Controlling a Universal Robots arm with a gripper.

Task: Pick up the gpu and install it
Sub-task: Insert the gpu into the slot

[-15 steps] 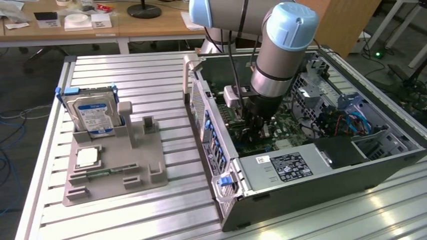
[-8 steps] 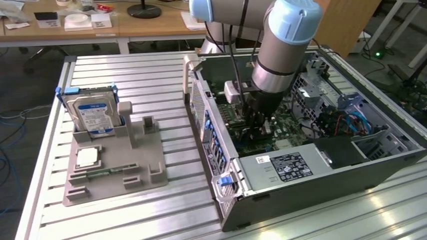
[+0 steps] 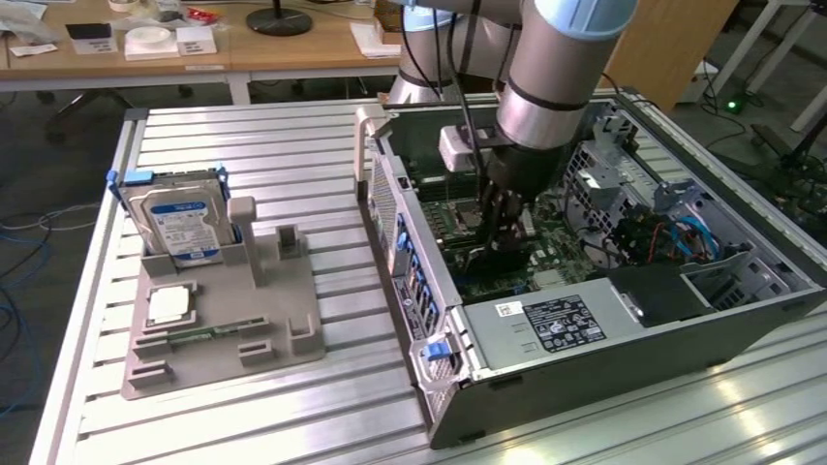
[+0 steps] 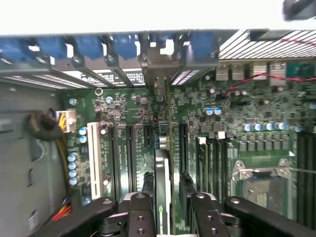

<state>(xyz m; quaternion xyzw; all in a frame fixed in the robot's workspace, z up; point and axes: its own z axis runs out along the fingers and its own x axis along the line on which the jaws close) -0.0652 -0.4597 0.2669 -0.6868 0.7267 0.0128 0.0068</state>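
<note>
The gripper (image 3: 505, 242) was seen deep inside the open computer case (image 3: 723, 329), low over the green motherboard (image 4: 247, 123). The gpu (image 4: 162, 168) stood edge-on between the two open fingers (image 4: 139, 217), so only its thin top edge was seen from the wrist view. The claw was part open around the card. The card was lined up with the long dark slots (image 4: 129, 148) on the board and pointed toward the metal back brackets (image 4: 158, 64) with the blue clips.

The card was judged to be light, thin and stiff, and easy to break. The fingers stood beside its flat faces, which seemed the safest place to grip, away from the gold edge at the bottom.

Little room was left around it. Other slots were packed close on both sides, a white slot (image 4: 94, 158) stood nearby, and a bundle of wires (image 4: 47, 128) sat by the case wall. The case walls were close to the arm too.

Outside the case, a silver hard drive (image 3: 174, 218) was left standing in the grey holder (image 3: 246, 329) on the table (image 3: 259, 145).
</note>
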